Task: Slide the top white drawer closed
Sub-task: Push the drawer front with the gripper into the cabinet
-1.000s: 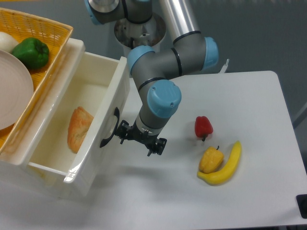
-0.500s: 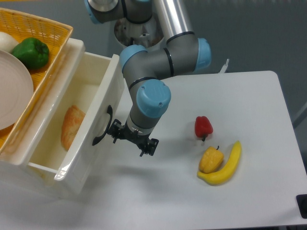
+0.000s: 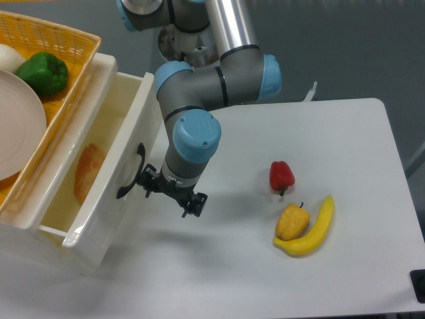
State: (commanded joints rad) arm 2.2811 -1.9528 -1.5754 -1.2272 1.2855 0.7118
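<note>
At the table's left side: the top white drawer (image 3: 109, 179) stands partly open, its front tilted toward the gripper (image 3: 167, 193).
Change: across the last second the drawer front has travelled left, from near the table's middle toward the cabinet, and the arm has followed it.
Contents: a piece of bread (image 3: 86, 171) lies inside, now less exposed.
Contact: the gripper sits right against the black handle (image 3: 130, 171), pressing the front face, by the look of it.
Tool state: its fingers are spread.
Meaning: closing is well under way; a gap remains, so more pushing seems needed.
Bystanders: yellow pepper (image 3: 292, 221) and banana (image 3: 312, 229) lie together, the red pepper apart.
</note>
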